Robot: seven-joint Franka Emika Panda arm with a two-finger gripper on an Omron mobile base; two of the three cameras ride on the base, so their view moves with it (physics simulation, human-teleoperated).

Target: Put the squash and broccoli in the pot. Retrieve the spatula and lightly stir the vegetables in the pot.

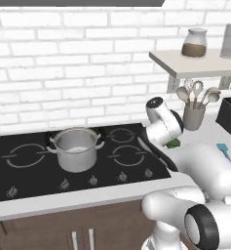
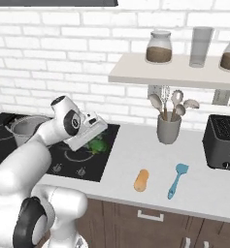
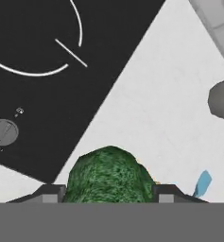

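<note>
Broccoli [image 3: 111, 175] sits clamped in the tool [image 3: 108, 193], half cut off, up above the stove's [image 2: 63, 155] right edge.

Squash [image 2: 141, 180] left of spatula [image 2: 176, 180] (both on counter [image 2: 136, 150]) — apart.

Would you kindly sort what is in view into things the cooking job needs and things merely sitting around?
Needed for the job:
- broccoli, between the gripper fingers
- squash, on the counter
- spatula, beside the squash
- pot, on the stove

Just lying about:
- utensil holder with spoons and whisk
- toaster
- jars and glass on the shelf
</note>
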